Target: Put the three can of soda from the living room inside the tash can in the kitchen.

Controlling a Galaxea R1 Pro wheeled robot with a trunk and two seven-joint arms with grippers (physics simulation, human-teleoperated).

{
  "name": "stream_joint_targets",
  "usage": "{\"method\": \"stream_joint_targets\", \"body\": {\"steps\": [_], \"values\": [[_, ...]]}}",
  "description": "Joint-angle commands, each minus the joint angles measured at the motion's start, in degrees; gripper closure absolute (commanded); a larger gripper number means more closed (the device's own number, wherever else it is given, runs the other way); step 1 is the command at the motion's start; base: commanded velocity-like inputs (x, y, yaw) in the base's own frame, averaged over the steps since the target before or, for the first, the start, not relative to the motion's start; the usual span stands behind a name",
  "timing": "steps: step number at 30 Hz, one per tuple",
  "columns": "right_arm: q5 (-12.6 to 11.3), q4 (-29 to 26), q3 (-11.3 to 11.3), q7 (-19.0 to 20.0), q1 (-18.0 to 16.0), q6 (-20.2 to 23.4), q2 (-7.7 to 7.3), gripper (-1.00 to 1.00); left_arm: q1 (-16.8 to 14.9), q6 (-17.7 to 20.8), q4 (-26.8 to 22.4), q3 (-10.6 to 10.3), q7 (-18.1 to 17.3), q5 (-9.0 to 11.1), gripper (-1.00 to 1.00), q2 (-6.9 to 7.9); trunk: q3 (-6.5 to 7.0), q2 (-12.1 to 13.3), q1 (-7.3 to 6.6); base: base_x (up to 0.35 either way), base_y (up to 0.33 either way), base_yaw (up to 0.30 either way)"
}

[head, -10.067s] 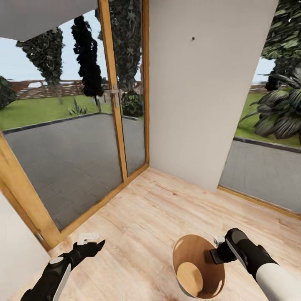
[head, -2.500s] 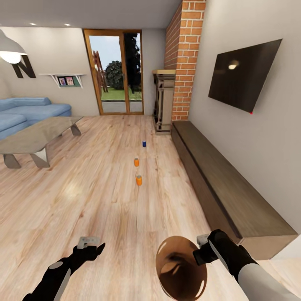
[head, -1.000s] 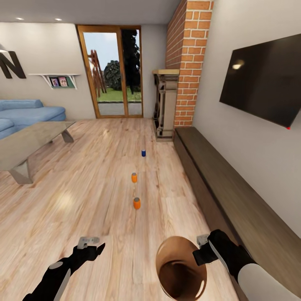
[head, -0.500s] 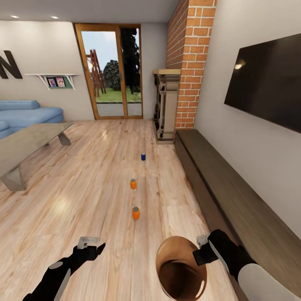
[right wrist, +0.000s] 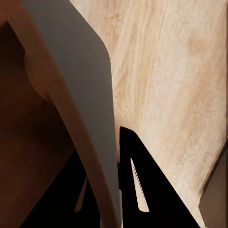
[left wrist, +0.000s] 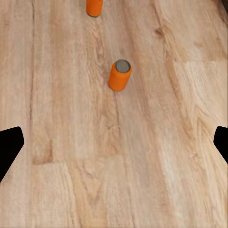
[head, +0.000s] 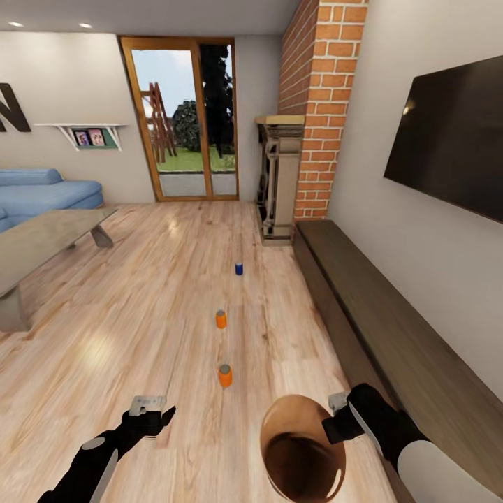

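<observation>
The three cans stand upright in a loose line on the wood floor of the living room: the nearest orange can (head: 225,375) just ahead of the robot, a second orange can (head: 221,319) farther on, and the blue can (head: 239,268) beyond that, near the fireplace (head: 278,183). In the left wrist view the nearest orange can (left wrist: 119,75) sits ahead of the fingers, apart from them, with the second orange can (left wrist: 94,6) at the frame's edge

The bin (head: 302,447) is carried by the right gripper (head: 340,420), whose fingers (right wrist: 134,183) are clenched on its rim, one inside the wall and one outside. The left gripper (head: 150,409) hangs spread wide and empty, low over the floor

The step in hand looks like the approach to the first can; no can is in the bin yet. The next move likely calls for reaching the left gripper forward and down to close on the nearest orange can without tipping it, then dropping it into the bin

A long low dark bench (head: 391,335) runs along the right wall, close beside the right arm. A coffee table (head: 42,241) and blue sofa (head: 42,192) stand well apart on the left. Nothing lies between the left gripper and the nearest can
</observation>
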Motion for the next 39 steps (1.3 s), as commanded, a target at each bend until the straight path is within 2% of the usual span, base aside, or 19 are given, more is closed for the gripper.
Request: {"method": "stream_joint_targets", "body": {"steps": [1, 39], "values": [[-1.24, -0.01, -0.07, 0.33, -0.02, 0.25, 0.02, 1.0, 0.01, 0.0, 0.0, 0.0, 0.0, 0.0, -1.0, 0.0, 0.0, 0.0, 0.0, 0.329, 0.0, 0.0], [-1.21, 0.01, -0.07, 0.3, -0.02, 0.25, 0.02, 1.0, -0.01, 0.0, 0.0, 0.0, 0.08, 0.0, -1.0, -0.04, 0.0, 0.0, 0.0, 0.329, 0.0, 0.0]]}}
